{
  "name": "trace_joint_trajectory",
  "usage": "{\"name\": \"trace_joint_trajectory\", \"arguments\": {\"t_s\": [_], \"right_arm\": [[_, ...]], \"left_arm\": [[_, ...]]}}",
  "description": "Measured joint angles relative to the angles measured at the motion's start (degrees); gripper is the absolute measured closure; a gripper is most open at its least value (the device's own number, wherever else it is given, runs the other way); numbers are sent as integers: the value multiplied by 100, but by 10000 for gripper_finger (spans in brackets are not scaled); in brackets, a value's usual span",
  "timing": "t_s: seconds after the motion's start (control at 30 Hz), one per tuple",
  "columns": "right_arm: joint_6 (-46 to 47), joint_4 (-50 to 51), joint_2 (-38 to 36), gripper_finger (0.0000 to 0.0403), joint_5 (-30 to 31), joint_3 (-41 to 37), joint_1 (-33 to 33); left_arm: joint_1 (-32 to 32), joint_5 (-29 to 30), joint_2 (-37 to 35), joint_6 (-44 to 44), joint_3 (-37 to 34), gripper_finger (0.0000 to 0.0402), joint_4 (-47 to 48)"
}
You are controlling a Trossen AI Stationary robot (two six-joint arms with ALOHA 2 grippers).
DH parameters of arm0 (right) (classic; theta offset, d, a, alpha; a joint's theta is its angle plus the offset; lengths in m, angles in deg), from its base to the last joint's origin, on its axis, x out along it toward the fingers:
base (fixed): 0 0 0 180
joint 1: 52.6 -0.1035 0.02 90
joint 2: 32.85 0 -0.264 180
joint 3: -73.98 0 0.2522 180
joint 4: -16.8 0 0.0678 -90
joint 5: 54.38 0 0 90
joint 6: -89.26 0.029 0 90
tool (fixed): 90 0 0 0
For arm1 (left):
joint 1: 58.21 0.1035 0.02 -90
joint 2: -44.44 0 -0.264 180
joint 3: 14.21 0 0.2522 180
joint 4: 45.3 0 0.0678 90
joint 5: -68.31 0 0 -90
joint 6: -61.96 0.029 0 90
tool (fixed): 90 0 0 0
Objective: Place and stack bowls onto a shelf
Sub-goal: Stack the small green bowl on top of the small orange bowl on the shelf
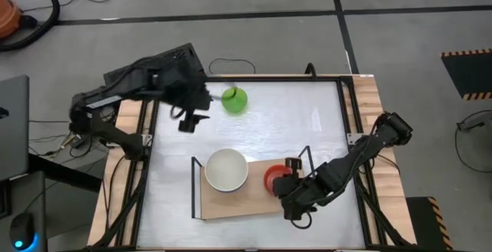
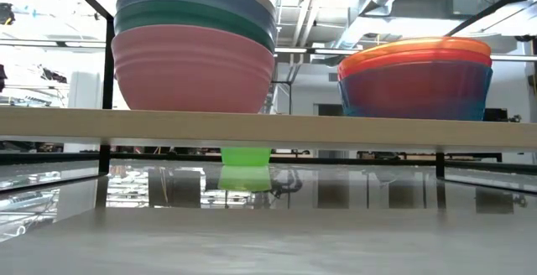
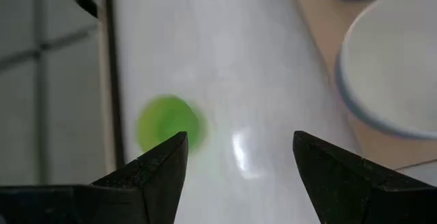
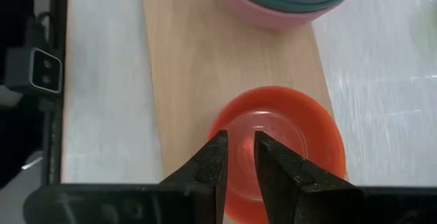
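The light-wood shelf [image 1: 250,202] holds two stacks of bowls. The larger stack has a white bowl [image 1: 226,169] on top and a pink one [image 2: 193,65] at the bottom. The smaller stack [image 2: 415,78] has an orange-red bowl [image 4: 287,142] on top. A green bowl [image 1: 234,100] stands alone on the white tabletop, far of the shelf. My right gripper [image 1: 286,184] is at the small stack, nearly shut and empty above the orange-red bowl. My left gripper [image 1: 192,119] is open and empty, just left of the green bowl [image 3: 169,123] and above the table. My right gripper has nothing between its nearly shut fingers, both fingers above the orange-red bowl. It comes slanting down from the table's right and near side. The bowl sits on top of the small stack.
Thin black wire frames [image 1: 194,183] [image 1: 307,156] rise at the shelf's two short ends. The table's black rails [image 1: 142,152] run along its left and right sides. Bare tabletop lies between the green bowl and the shelf.
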Motion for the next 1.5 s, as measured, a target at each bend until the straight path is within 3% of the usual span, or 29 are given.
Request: {"name": "trace_joint_trajectory", "arguments": {"t_s": [0.1,0.2,0.4,0.47,0.57,0.63,0.8,0.9,1.23,1.5], "right_arm": [[97,13,-91,303,2,0,-7],[130,23,-106,303,0,0,-11],[130,103,-73,303,0,0,36],[164,102,-73,303,0,0,85],[173,152,-73,303,0,0,163],[174,249,-73,303,0,0,245],[174,255,-71,303,-21,0,383],[178,262,-71,303,-48,0,383],[192,345,-71,303,-114,0,369],[325,358,-94,303,-169,0,358]], "left_arm": [[884,-716,9,430,-765,151,-332],[1622,-1073,-2,777,-1540,151,-1040],[2389,-1260,4,1722,-2806,151,-2263],[2508,-1401,4,1178,-3102,151,-2691],[2518,-1760,3,-536,-3420,151,-3859],[2336,-1358,1,-1601,-3600,151,-4719],[1757,1223,419,-2591,-3680,159,-6138],[1673,1949,859,-3202,-3556,165,-6135],[1946,1503,2617,-3795,-2551,186,-4871],[2119,1180,3099,-3955,-2239,188,-4607]]}}
